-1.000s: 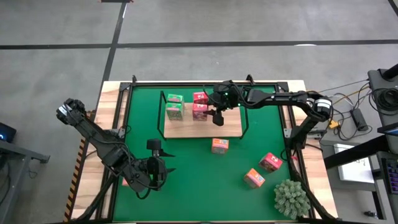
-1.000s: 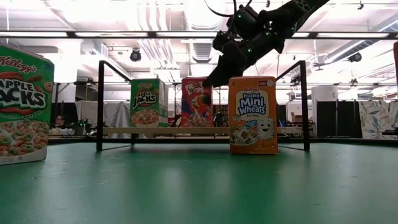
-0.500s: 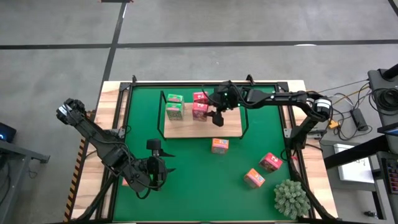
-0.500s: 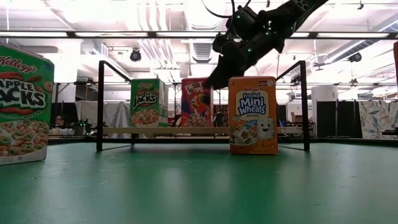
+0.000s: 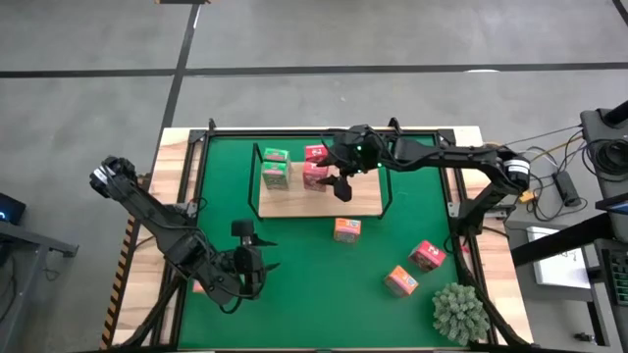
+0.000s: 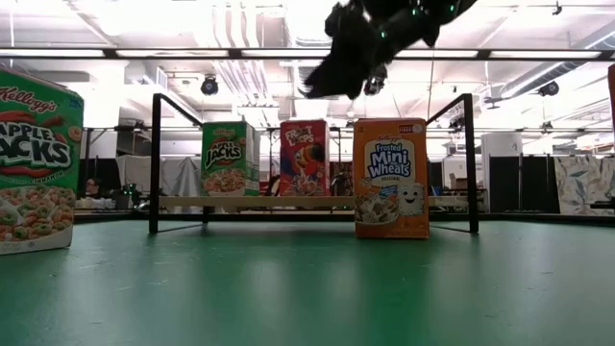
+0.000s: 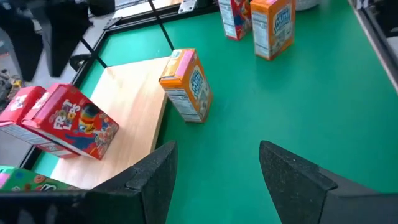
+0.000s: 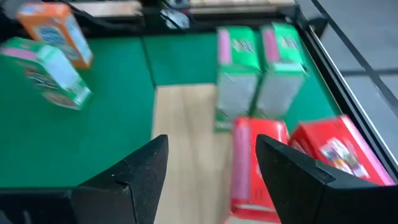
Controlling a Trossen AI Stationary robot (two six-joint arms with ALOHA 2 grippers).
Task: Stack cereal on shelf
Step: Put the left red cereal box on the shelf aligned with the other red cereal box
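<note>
- The shelf (image 5: pixel 319 201) board's right half is bare; two green boxes (image 5: pixel 276 167) and two red boxes (image 5: pixel 315 165) fill its left.
- An orange box (image 5: pixel 346 229) stands just before its front edge.
- The right pincer (image 5: pixel 340 184) hangs open above the board.

Right tool (image 5: pixel 339 183) open, extended; left tool (image 5: pixel 257 257) open.

The high camera is looking straight down from well above, taking in the whole counter (image 5: pixel 177 157) and the floor around it. The low camera is sitting at mat level, facing level across toward the shelf (image 6: pixel 240 202) and the room behind. The left wrist camera is looking forward, close over the mat, toward the orange box (image 7: pixel 186 84) just beside the shelf; the low view is sharing that box. The right wrist camera is looking down, nearer still, onto the shelf's boxes.
</note>
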